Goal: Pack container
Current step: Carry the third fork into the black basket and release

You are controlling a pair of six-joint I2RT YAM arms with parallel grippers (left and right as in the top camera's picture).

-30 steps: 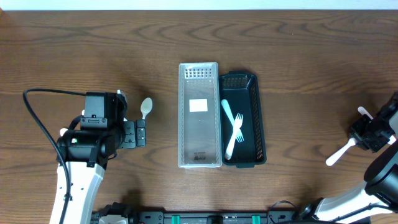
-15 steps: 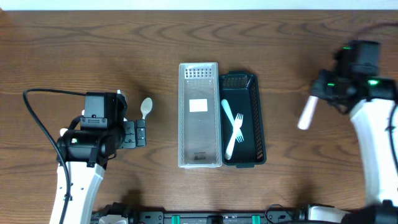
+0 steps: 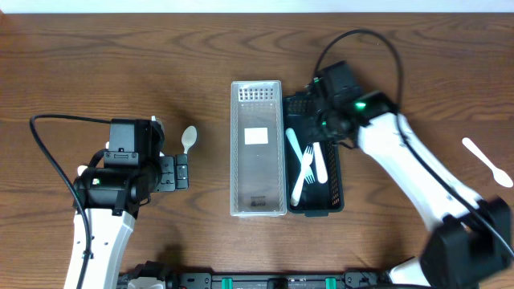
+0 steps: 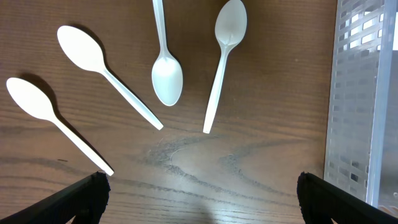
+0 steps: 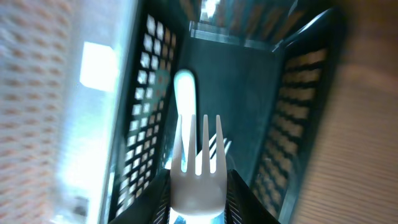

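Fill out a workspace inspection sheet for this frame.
Surface: wooden table, no spills seen.
Job's things: clear container beside dark container; forks lying in the dark one; spoons loose near the left arm; white utensil at far right.
Clutter: nothing seen.
Grippers: left gripper open, empty; right gripper shut on held fork over the dark container.
Cables: black cable loops by the left arm; second cable arches over the right arm.
Surroundings: nothing seen.

Overhead straight down on table (image 3: 80, 48), wrist views close, right shares dark basket (image 3: 334, 193)
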